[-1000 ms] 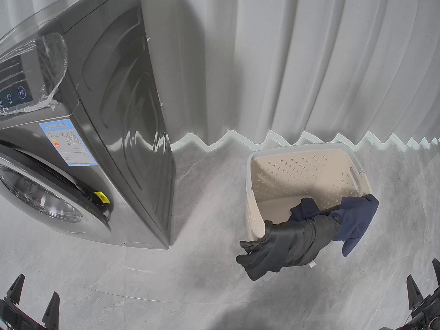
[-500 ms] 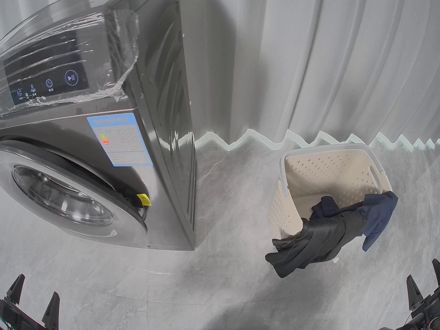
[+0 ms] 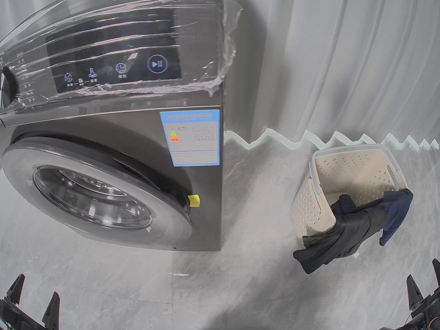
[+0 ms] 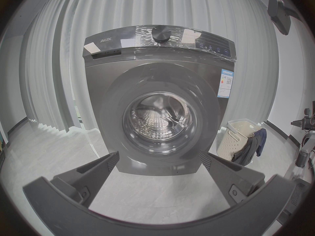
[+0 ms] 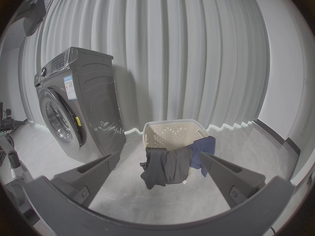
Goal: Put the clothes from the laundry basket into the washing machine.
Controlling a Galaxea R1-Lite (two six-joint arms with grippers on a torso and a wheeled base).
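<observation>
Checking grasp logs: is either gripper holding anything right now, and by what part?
Nothing is held. The left gripper and right gripper are both open and empty; the clothes hang over the laundry basket rim.

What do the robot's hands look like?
Both the left gripper and right gripper are dark grey, each with two pointed, wedge-shaped fingers. The tips are ribbed, each finger has a small round screw, and a curved dark bar sits at their base.
</observation>
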